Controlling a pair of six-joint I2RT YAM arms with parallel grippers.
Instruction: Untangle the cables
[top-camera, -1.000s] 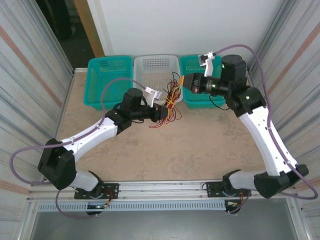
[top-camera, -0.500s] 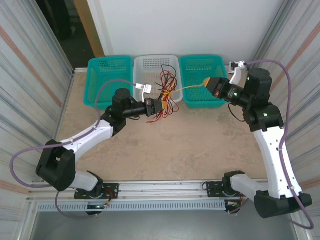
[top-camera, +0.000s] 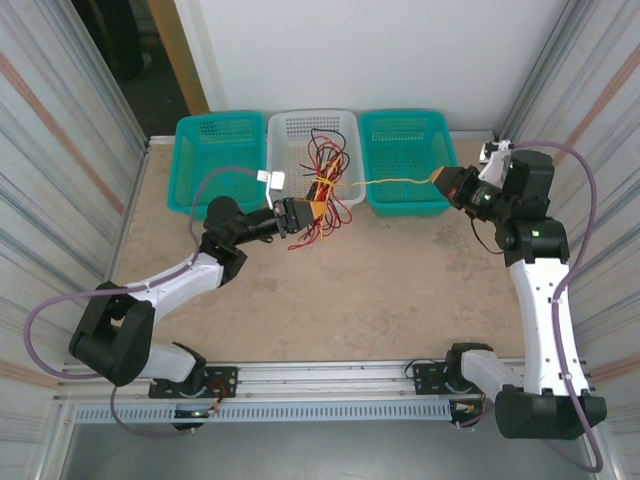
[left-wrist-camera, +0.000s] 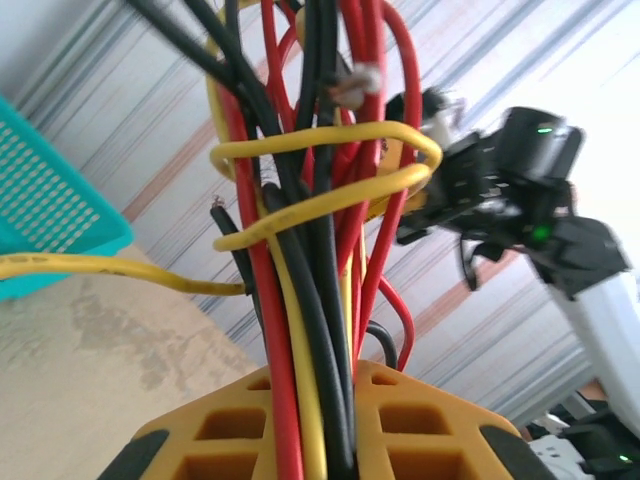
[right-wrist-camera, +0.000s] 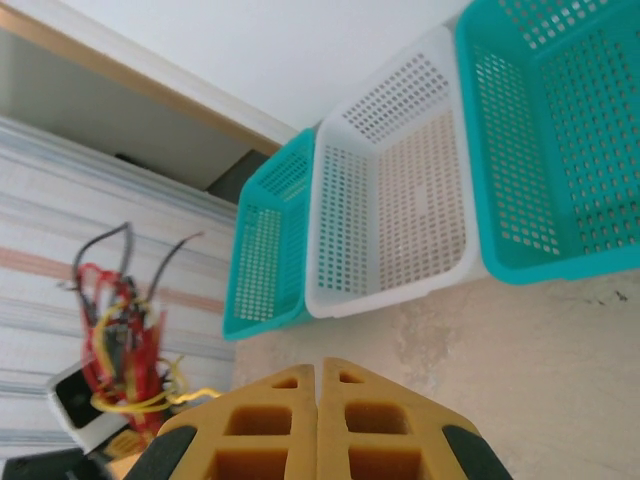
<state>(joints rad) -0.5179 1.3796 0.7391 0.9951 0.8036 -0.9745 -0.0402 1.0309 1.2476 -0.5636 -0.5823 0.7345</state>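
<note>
From above, the cables (top-camera: 322, 190) hang as a red, yellow and black bundle off the table (top-camera: 380, 300), near the white basket (top-camera: 290, 128). The left claw (top-camera: 303, 212) is nearly closed, pinching the bundle. The right claw (top-camera: 446, 183) is fully closed on one yellow strand (top-camera: 395, 181) stretched taut between the two.

At the left wrist, the wires pass between that claw's fingers (left-wrist-camera: 230, 425), and a yellow loop (left-wrist-camera: 330, 135) cinches them together. They look light, limp and slick. A hold near a free end, clear of the loop, seems best.

At the right wrist, the fingers (right-wrist-camera: 270, 420) meet with no gap, and the bundle (right-wrist-camera: 118, 340) hangs well off to the left.
</note>
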